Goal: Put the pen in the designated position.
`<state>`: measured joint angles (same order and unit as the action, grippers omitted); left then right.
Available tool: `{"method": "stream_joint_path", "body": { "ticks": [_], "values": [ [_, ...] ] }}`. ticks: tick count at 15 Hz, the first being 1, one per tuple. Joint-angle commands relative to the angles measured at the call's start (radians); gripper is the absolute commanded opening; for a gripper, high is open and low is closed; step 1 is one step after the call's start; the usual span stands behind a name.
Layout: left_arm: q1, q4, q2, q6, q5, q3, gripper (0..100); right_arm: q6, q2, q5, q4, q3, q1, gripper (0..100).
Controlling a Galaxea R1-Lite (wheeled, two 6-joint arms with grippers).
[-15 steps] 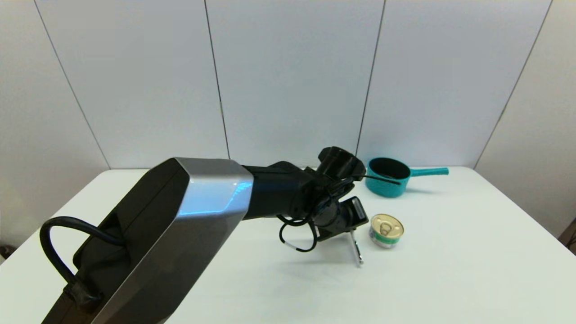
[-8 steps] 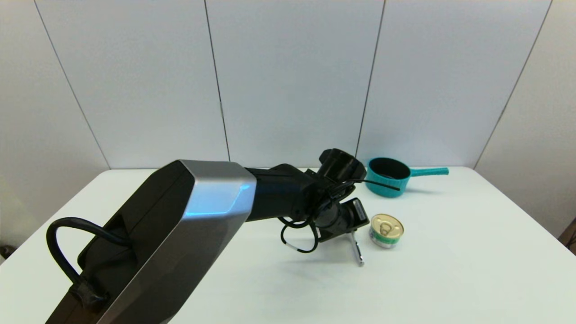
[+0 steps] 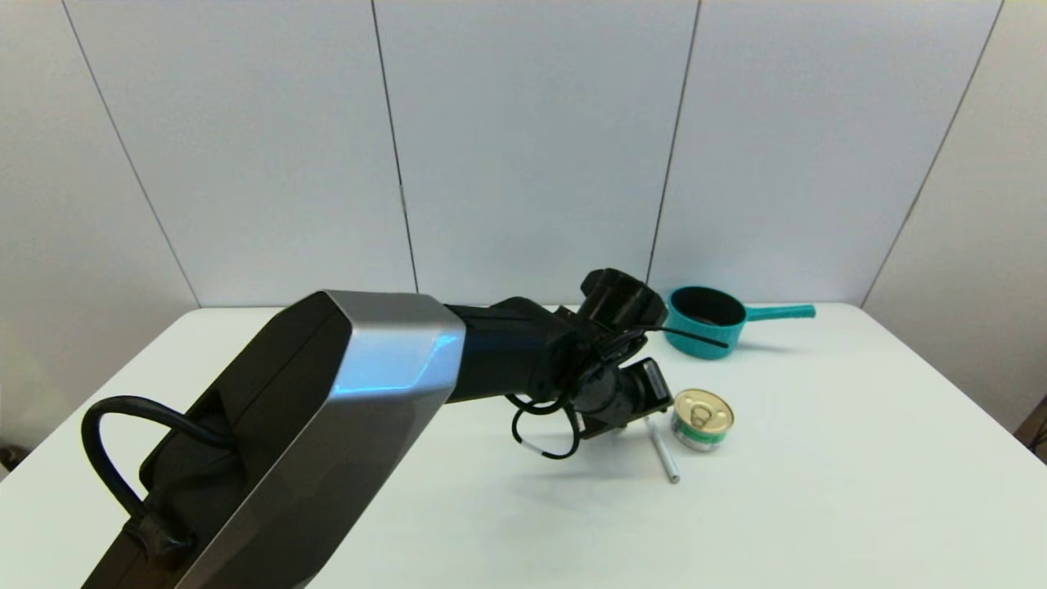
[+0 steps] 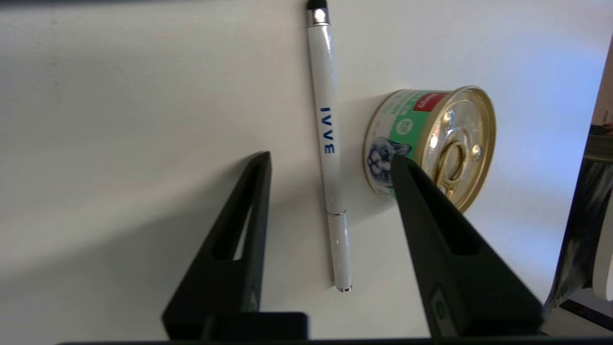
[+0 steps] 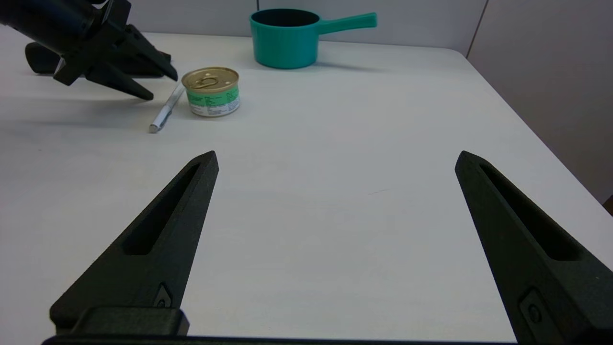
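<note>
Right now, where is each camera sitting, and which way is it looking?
Head view: up on the robot's head, looking forward and down at the table; the left arm fills the near left.
Left wrist view: behind the open left gripper, looking onto the pen and the can.
Right wrist view: behind the open right gripper, low over the table, facing the pot.
All three show the pen and can.

We see a white table (image 3: 818, 507) carrying three things. The pen (image 3: 663, 451) lies flat just beside a small tin can (image 3: 702, 419), and a teal saucepan (image 3: 707, 321) stands farther back, well apart from both.
</note>
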<state>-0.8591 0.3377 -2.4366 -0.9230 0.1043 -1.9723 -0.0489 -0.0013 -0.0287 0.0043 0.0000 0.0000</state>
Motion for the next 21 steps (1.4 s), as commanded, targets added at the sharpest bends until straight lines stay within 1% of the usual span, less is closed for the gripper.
{"method": "stream_joint_path", "body": {
  "ticks": [1, 3, 5, 8, 10, 14, 16, 18, 19, 21],
  "values": [
    [0.002, 0.021, 0.024, 0.0, 0.002, 0.001, 100, 0.0, 0.001, 0.0, 0.0, 0.0, 0.0, 100],
    [0.009, 0.095, 0.073, 0.004, -0.006, 0.001, 100, 0.0, 0.001, 0.0, 0.0, 0.0, 0.0, 100],
    [0.028, 0.165, 0.145, 0.016, -0.035, 0.006, 100, 0.0, 0.001, 0.0, 0.0, 0.0, 0.0, 100],
    [0.083, 0.215, 0.337, 0.13, -0.043, 0.043, 100, 0.0, 0.001, 0.0, 0.0, 0.0, 0.0, 100],
    [0.129, 0.215, 0.516, 0.294, -0.043, 0.139, 100, 0.0, 0.001, 0.0, 0.0, 0.0, 0.0, 100],
    [0.276, 0.216, 0.901, 0.751, -0.041, 0.403, 100, 0.0, 0.001, 0.0, 0.0, 0.0, 0.0, 100],
    [0.348, 0.205, 1.082, 0.903, -0.043, 0.546, 100, 0.0, 0.001, 0.0, 0.0, 0.0, 0.0, 100],
    [0.443, 0.147, 1.277, 1.017, -0.047, 0.707, 100, 0.0, 0.001, 0.0, 0.0, 0.0, 0.0, 100],
    [0.52, 0.06, 1.403, 1.06, -0.047, 0.84, 100, 0.0, 0.001, 0.0, 0.0, 0.0, 0.0, 100],
    [0.603, -0.109, 1.591, 1.075, -0.049, 1.069, 100, 0.0, 0.001, 0.0, 0.0, 0.0, 0.0, 100]
  ]
}}
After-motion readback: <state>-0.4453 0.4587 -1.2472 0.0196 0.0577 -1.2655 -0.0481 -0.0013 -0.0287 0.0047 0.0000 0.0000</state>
